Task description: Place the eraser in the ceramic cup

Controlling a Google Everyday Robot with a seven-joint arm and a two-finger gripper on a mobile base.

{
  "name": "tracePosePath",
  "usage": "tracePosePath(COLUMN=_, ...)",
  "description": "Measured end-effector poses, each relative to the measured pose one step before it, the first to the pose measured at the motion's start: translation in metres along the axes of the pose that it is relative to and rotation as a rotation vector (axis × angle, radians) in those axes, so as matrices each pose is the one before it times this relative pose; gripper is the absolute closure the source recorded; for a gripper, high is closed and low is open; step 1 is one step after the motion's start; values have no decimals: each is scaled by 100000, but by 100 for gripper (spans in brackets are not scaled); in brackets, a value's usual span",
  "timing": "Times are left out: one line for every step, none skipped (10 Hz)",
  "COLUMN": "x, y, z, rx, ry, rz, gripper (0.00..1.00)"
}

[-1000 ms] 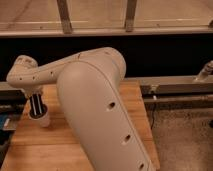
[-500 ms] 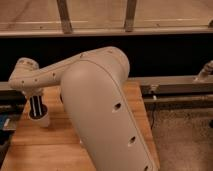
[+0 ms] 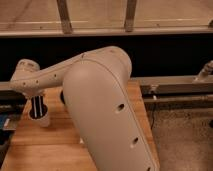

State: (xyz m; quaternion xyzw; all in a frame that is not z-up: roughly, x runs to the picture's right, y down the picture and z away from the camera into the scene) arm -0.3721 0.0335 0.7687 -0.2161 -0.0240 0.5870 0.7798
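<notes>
The eraser (image 3: 37, 106), a black block with white lengthwise stripes, stands upright with its lower end inside the ceramic cup (image 3: 43, 120). This small whitish cup sits at the left of the wooden table (image 3: 45, 150). My gripper (image 3: 36, 99) slants down from the white wrist (image 3: 25, 77), right at the eraser's top end. My large white arm (image 3: 100, 100) fills the middle of the view and hides much of the table.
A dark rounded thing (image 3: 63, 96) peeks out behind the arm, right of the cup. Something blue (image 3: 5, 123) lies at the table's left edge. A black wall and metal rail (image 3: 175, 86) run behind the table, with speckled floor (image 3: 185, 135) to the right.
The wrist has shifted slightly right. The eraser and cup stay where they were.
</notes>
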Motion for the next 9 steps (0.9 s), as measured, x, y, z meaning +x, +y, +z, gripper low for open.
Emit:
tracePosePath(x=-30, y=9, z=-23, rx=-35, ry=-112, rz=-49, gripper=20)
tracePosePath(x=-18, y=8, z=-9, rx=-6, ry=-64, rz=-70, gripper=20)
tracePosePath(x=-72, y=38, z=-77, rx=-40, ry=-199, rz=-91, gripper=20)
tracePosePath(x=-100, y=1, z=-109, rx=10, ry=-348, rz=-193, gripper=20)
tracePosePath(x=-90, y=-11, z=-104, rx=13, ry=-504, rz=12, gripper=20)
tracePosePath(x=-99, y=-61, z=-115, rx=37, ry=-443, rz=228, gripper=20)
tracePosePath(x=20, y=-54, z=31, rx=67, ry=41, rz=74, gripper=20)
tracePosePath(x=-11, y=-8, z=-12, rx=-1, ry=-23, rz=43, gripper=20)
tracePosePath(x=2, y=65, z=-6, rx=-47, ry=-5, rz=-71, gripper=20)
